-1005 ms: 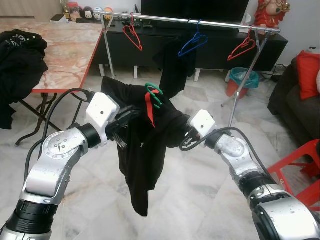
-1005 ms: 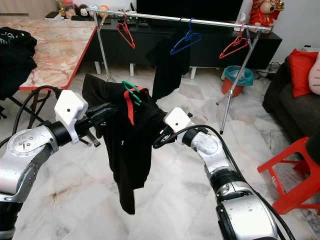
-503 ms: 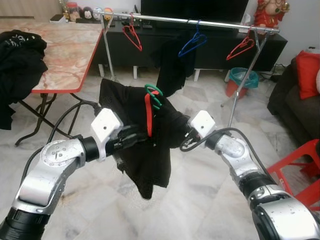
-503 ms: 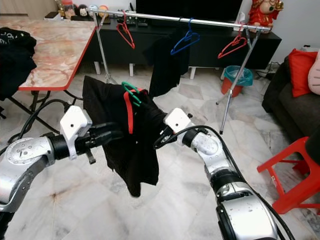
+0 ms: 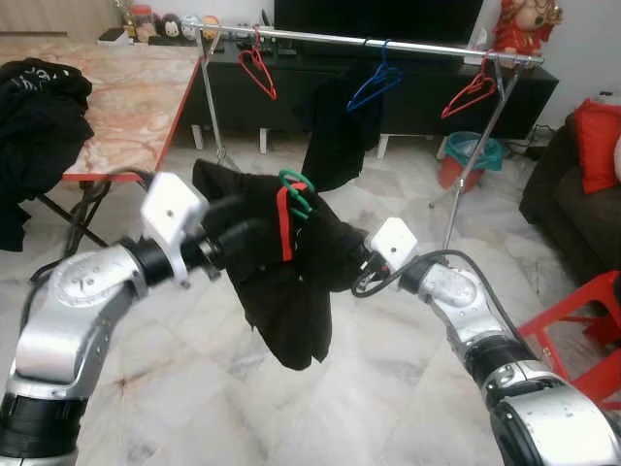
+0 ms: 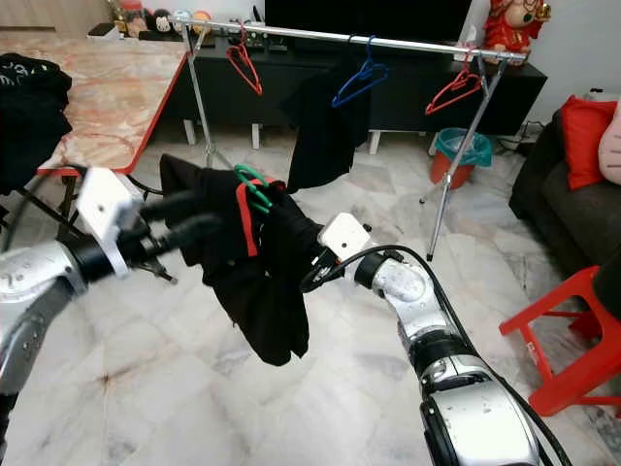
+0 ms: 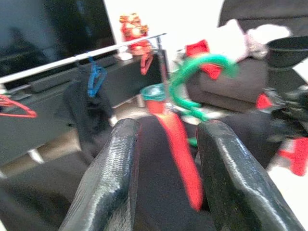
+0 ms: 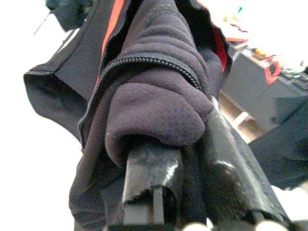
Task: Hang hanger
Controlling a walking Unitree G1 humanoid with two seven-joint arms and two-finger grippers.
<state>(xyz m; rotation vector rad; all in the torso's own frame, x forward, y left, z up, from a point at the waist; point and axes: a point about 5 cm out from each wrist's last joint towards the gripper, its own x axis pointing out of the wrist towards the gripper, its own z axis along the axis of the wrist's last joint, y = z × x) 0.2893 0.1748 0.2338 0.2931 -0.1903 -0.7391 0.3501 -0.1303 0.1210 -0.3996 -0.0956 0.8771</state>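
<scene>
A black jacket point(image 5: 291, 291) with a red stripe hangs on a green hanger point(image 5: 297, 186), held in the air between my two arms. My right gripper point(image 5: 361, 277) is shut on the jacket's fabric at its right shoulder; the wrist view shows cloth pinched between the fingers point(image 8: 149, 173). My left gripper point(image 6: 212, 212) is open at the jacket's left side, its fingers pointing into the cloth, with the red stripe and the hanger hook point(image 7: 202, 65) seen past them. Beyond stands a silver clothes rail point(image 5: 417, 45).
The rail carries a red hanger point(image 5: 257, 70), a blue hanger point(image 5: 374, 87), another red hanger point(image 5: 471, 92) and a black garment point(image 5: 335, 136). A marble table point(image 5: 107, 107) with dark clothes stands left. A red stool point(image 5: 582, 330), a teal bin point(image 5: 473, 155) and a sofa stand right.
My left arm has moved only a little, staying at the jacket's upper left side. The jacket's hem hangs shorter than a second ago. My right gripper keeps its hold.
</scene>
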